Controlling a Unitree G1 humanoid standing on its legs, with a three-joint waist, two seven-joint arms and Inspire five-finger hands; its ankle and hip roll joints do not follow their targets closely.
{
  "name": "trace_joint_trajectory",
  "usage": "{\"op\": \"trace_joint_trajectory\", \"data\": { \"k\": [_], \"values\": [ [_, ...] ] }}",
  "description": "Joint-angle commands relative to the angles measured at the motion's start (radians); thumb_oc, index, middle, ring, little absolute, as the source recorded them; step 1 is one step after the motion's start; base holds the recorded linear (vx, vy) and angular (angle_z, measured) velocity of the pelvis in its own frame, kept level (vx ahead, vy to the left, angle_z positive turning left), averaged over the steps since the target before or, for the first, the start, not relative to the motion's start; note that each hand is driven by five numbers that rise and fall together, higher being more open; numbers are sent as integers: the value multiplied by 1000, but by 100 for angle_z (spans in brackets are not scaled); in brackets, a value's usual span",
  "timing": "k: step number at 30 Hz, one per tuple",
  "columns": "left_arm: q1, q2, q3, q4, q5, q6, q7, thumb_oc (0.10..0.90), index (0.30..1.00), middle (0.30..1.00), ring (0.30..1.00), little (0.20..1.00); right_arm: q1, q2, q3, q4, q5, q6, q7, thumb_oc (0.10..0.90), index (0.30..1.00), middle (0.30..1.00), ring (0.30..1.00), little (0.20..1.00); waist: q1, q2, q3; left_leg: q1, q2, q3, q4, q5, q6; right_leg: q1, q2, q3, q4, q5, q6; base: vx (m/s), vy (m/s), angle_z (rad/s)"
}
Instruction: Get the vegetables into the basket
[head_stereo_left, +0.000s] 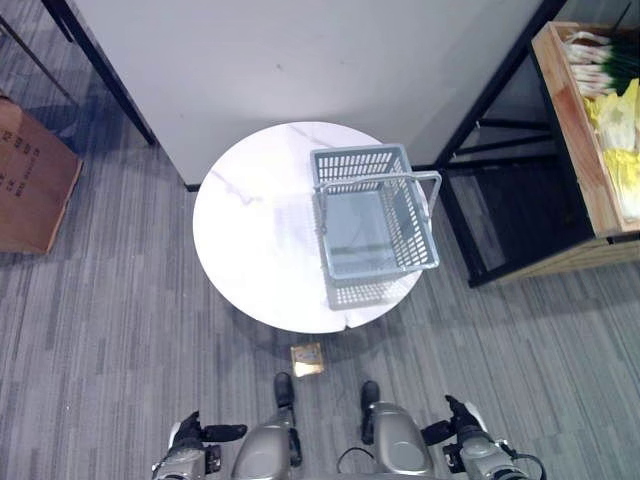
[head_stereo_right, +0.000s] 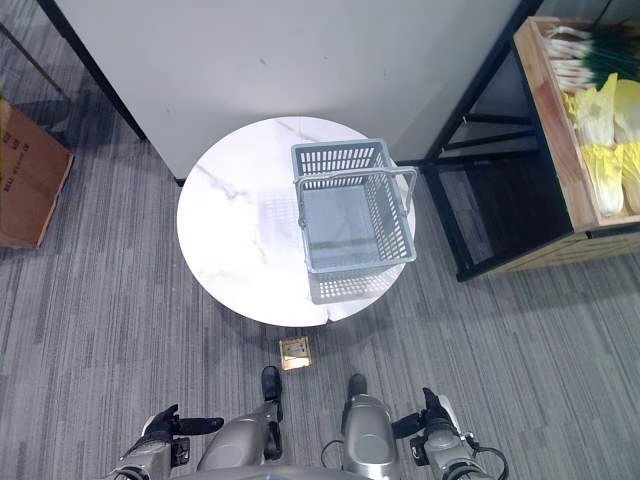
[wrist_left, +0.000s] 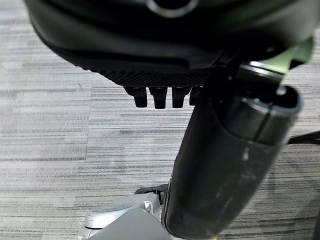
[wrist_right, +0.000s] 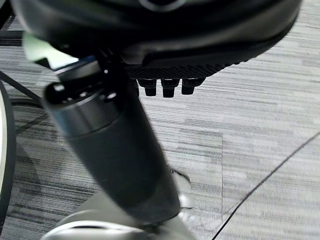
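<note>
A round white marbled table (head_stereo_left: 250, 230) is sitting on grey striped carpet (head_stereo_left: 110, 340), pushed up against a pale wall panel (head_stereo_left: 300, 50). The basket (head_stereo_left: 375, 212) is standing upright on the table's right half, grey plastic, nothing inside it, handle spanning it from left rim to right rim. The vegetables (head_stereo_right: 605, 110) are waiting well apart from it, off to the right in a wooden crate (head_stereo_right: 560, 150) on a black rack (head_stereo_left: 500, 220): green-and-white stalks at the far end, pale yellow leafy heads nearer. A cardboard box (head_stereo_left: 30, 180) is resting on the floor at far left, its printing too small to read, and a small tan tile (head_stereo_left: 307, 358) is lying on the carpet just in front of the table. Down at the bottom edge the left hand (head_stereo_left: 205, 434) and right hand (head_stereo_left: 455, 420) are hanging low beside the robot, well short of the table. The wrist views are adding the close detail: the left hand's fingers (wrist_left: 155, 97) are hanging straight in a row over bare carpet, thumb out, holding nothing, and the right hand's fingers (wrist_right: 167, 87) are looking the same.
</note>
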Motion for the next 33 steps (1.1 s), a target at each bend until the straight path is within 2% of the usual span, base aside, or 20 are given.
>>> {"op": "trace_joint_trajectory", "data": {
  "k": [1,3,8,12,14,15,16,17,18,19,20,21,23,27,29,31,33],
  "values": [
    [34,30,17,17,-1,-2,14,900,1000,1000,1000,1000,7,-36,10,-23,2,-15,-7,900,1000,1000,1000,1000,14,-1,-30,-9,82,-7,132,-114,-108,-6,-2,-6,-24,108,23,82,-238,10],
    [40,25,21,24,-4,-2,15,900,1000,1000,1000,1000,3,-44,13,-24,1,-13,-6,900,1000,1000,1000,1000,19,-6,-35,-11,90,-8,136,-111,-116,3,6,-16,-35,96,21,81,-242,20],
    [46,-8,19,31,-14,0,11,900,1000,1000,1000,1000,-2,-81,-1,-20,17,-17,-17,900,1000,1000,1000,1000,15,22,-42,-18,130,-27,113,-72,-153,31,58,-66,-91,80,-3,58,-199,7],
    [44,-18,11,24,-18,-3,19,900,1000,1000,1000,1000,1,-99,-10,-4,20,-16,-32,900,1000,1000,1000,1000,11,31,-47,-15,141,-28,108,-62,-163,49,67,-76,-119,79,-8,57,-101,12],
    [41,-19,9,20,-21,-12,51,900,1000,1000,1000,1000,-6,-131,-39,-2,23,-22,-84,900,1000,1000,1000,1000,4,33,-55,-5,144,-25,99,-64,-166,64,69,-78,-135,81,-7,78,-57,3],
    [44,-24,14,10,-29,-26,95,900,1000,1000,1000,1000,-14,-171,-74,-59,22,-36,-140,900,1000,1000,1000,1000,-3,33,-60,5,144,-16,91,-65,-165,67,70,-69,-139,84,-3,40,-1,2],
    [44,-24,14,10,-29,-26,95,900,1000,1000,1000,1000,-13,-172,-74,-59,21,-35,-140,900,1000,1000,1000,1000,-2,33,-59,6,144,-16,90,-65,-165,68,70,-68,-139,84,-3,30,43,2],
    [50,-28,31,8,-35,-31,113,900,1000,1000,1000,1000,-18,-232,-105,-147,-12,-42,-188,900,1000,1000,1000,1000,-9,31,-64,14,142,-7,77,-63,-165,67,66,-60,-142,92,3,6,37,-3],
    [50,-29,31,7,-35,-31,113,900,1000,1000,1000,1000,-17,-233,-106,-149,-12,-41,-188,900,1000,1000,1000,1000,-8,32,-63,15,142,-6,76,-63,-165,68,66,-60,-142,92,3,2,60,-13],
    [54,-30,39,9,-36,-28,113,900,1000,1000,1000,1000,-18,-272,-120,-212,-42,-46,-208,900,1000,1000,1000,1000,-12,30,-65,20,141,-1,68,-61,-165,65,63,-56,-143,96,6,-8,60,-24],
    [61,-33,42,7,-33,-27,108,900,1000,1000,1000,1000,-13,-335,-141,-303,-95,-43,-240,900,1000,1000,1000,1000,-13,31,-62,30,140,3,58,-62,-164,68,62,-52,-143,97,10,-15,80,-22],
    [63,-34,44,7,-27,-24,101,900,1000,1000,1000,1000,-6,-358,-149,-374,-128,-42,-243,900,1000,1000,1000,1000,-16,30,-65,30,138,5,53,-61,-162,63,60,-49,-142,100,11,-9,91,-10],
    [73,-39,42,9,10,-15,76,900,1000,1000,1000,1000,4,-466,-176,-587,-247,-49,-253,900,1000,1000,1000,1000,-24,30,-63,41,135,12,41,-63,-159,59,54,-41,-140,107,17,-12,93,3],
    [78,-35,63,20,44,5,34,900,1000,1000,1000,1000,-40,-596,-187,-890,-361,-89,-212,900,1000,1000,1000,1000,-16,23,-66,56,128,16,22,-67,-154,62,43,-37,-143,115,24,-8,66,-11],
    [73,-31,61,24,56,15,21,900,1000,1000,1000,1000,-154,-636,-119,-997,-362,-108,-170,900,1000,1000,1000,1000,6,19,-70,59,121,13,10,-67,-151,61,35,-41,-146,121,27,-23,49,-2],
    [73,-31,65,24,56,15,21,900,1000,1000,1000,1000,-160,-637,-114,-995,-362,-107,-170,900,1000,1000,1000,1000,3,19,-68,60,121,13,9,-67,-151,62,34,-41,-146,121,27,-18,22,2],
    [72,-30,62,32,47,24,12,900,1000,1000,1000,1000,-294,-634,-13,-1076,-331,-121,-126,900,1000,1000,1000,1000,29,15,-66,52,118,5,4,-60,-149,62,28,-51,-148,124,27,-38,17,10]
  ]
}}
